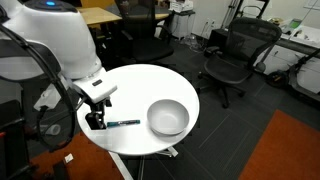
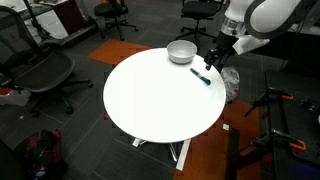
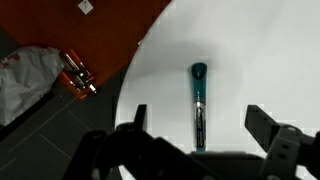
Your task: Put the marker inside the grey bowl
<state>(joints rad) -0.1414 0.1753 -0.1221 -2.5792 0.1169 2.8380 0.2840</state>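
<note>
The marker, a thin dark pen with a teal end, lies flat on the round white table. It also shows in both exterior views. My gripper is open and hangs well above the marker, one finger on each side of it, not touching. In both exterior views the gripper is at the table's edge. The grey bowl stands upright and empty on the table, a short way from the marker, and shows again near the far rim.
The table edge runs close beside the marker in the wrist view, with dark floor, an orange-brown rug and a white bag below. Black office chairs stand around the table.
</note>
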